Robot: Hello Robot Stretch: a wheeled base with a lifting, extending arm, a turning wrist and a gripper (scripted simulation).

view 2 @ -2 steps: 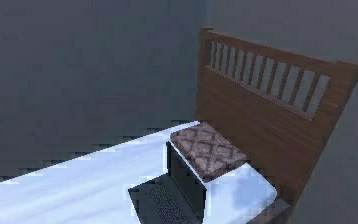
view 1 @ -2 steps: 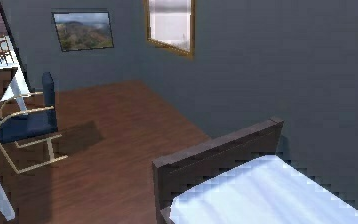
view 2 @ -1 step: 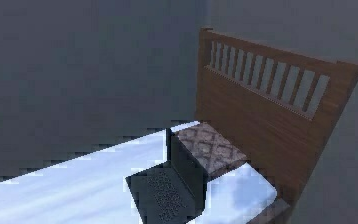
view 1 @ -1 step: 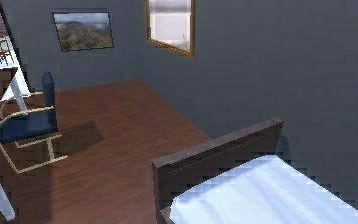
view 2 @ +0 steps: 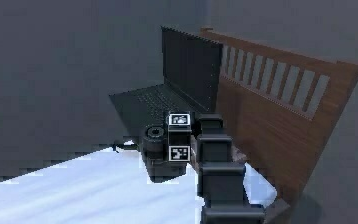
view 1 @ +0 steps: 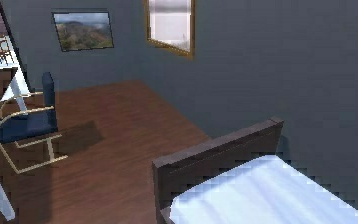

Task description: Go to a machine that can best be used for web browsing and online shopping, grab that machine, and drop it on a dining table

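A dark laptop [view 2: 165, 88] with its lid up hangs above the white bed [view 2: 77, 185] in the arm side view, and grey wall shows under its base. My gripper [view 2: 142, 140] meets the laptop's near edge and holds it clear of the sheet. The dark arm [view 2: 222, 175] rises from the bottom edge, with two white marked squares [view 2: 179, 135] at its far end.
A brown slatted headboard [view 2: 287, 95] stands at the arm side view's right. In the forward view, the bed's dark footboard [view 1: 217, 155] and mattress [view 1: 267, 195] fill the lower right. A blue chair [view 1: 32, 125] stands left, by a framed picture [view 1: 84, 30] and window [view 1: 170, 22]. Wood floor [view 1: 117, 150] lies between.
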